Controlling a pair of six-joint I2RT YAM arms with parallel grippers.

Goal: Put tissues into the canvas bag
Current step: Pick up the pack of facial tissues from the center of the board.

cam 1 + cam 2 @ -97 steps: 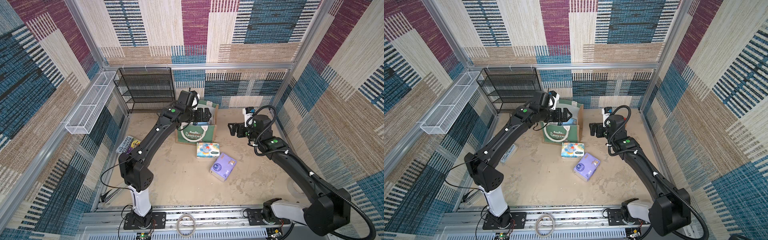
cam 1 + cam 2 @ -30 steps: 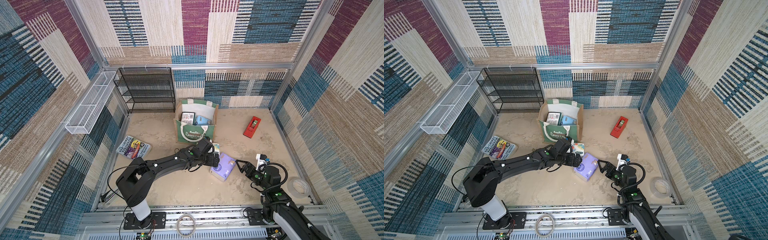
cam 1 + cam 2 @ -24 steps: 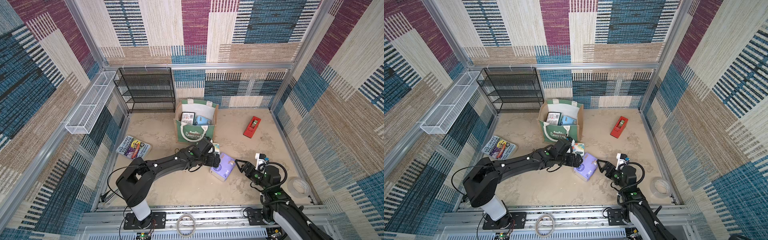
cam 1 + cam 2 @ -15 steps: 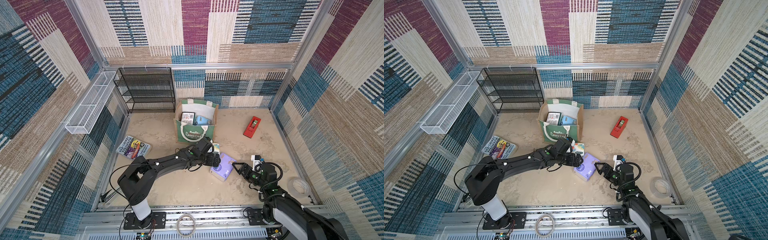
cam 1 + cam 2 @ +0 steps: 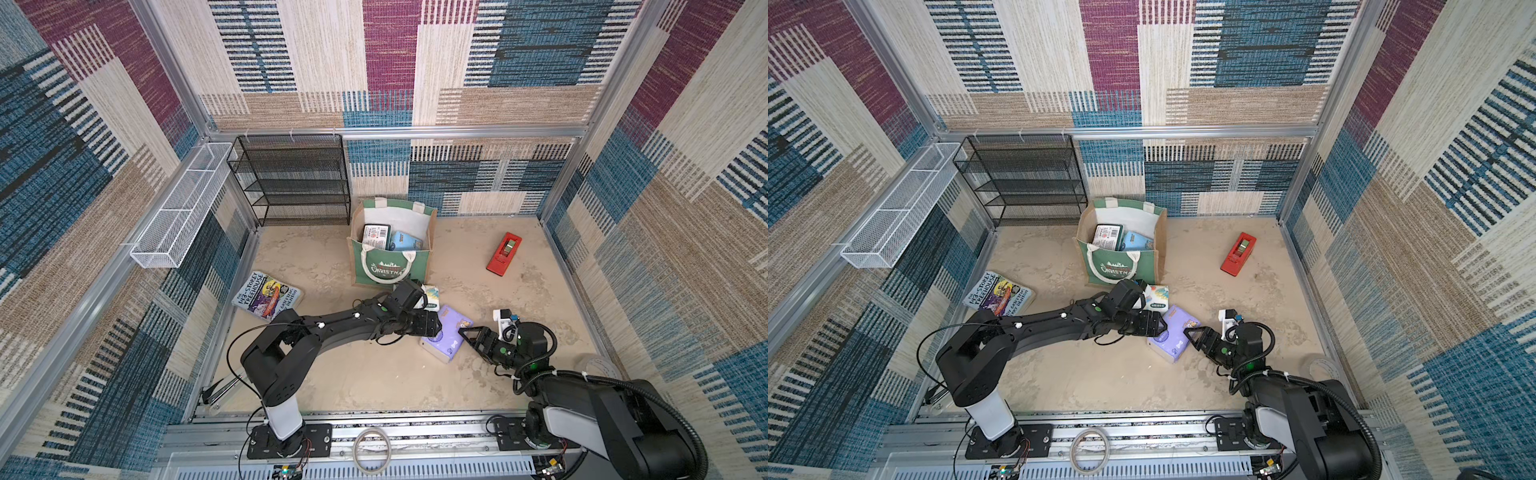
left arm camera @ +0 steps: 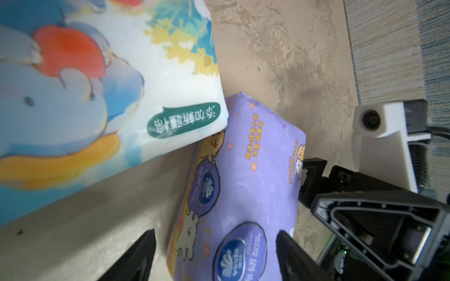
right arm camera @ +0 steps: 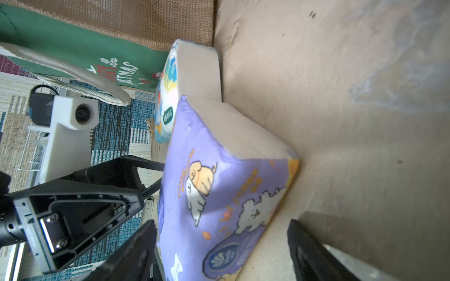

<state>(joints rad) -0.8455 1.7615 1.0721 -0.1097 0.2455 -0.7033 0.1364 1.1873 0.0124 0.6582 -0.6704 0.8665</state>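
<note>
**Both grippers astride one lilac pack, neither pinching**

My L gripper (image 5: 434, 328) and R gripper (image 5: 461, 332) face each other over the same lilac tissue pack (image 5: 444, 347). It lies flat on the sandy floor (image 5: 374, 374), in front of the canvas bag (image 5: 390, 270) and on the side nearer my bases.

L jaws: spread, one finger each side of the pack's end. In the L wrist view one finger (image 6: 138, 255) stands clear of the wrap w/ floor showing between. The other finger (image 6: 292, 255) sits right at the pack's edge; can't tell if it touches.

R jaws: spread too, around the opposite end. In the R wrist view one finger (image 7: 136, 248) is just beside the wrap. The other (image 7: 309, 248) is apart from it, bare floor between.

White pack w/ cartoon elephant (image 5: 431, 296): on the floor btwn the lilac pack and the bag's green front. It touches the lilac pack at one corner and is partly hidden under my L wrist in both top views.

Bag stands upright, mouth open, by the back wall, just beside the black wire-mesh shelf (image 5: 295, 178). Inside it, side by side, are a flat pack w/ white label and dark green edge (image 5: 376, 236) and a light blue pack (image 5: 405, 242).

Also on the floor: Treehouse book (image 5: 266, 296) near my L arm, and a red oblong object (image 5: 504, 253) well apart on the R side.
</note>
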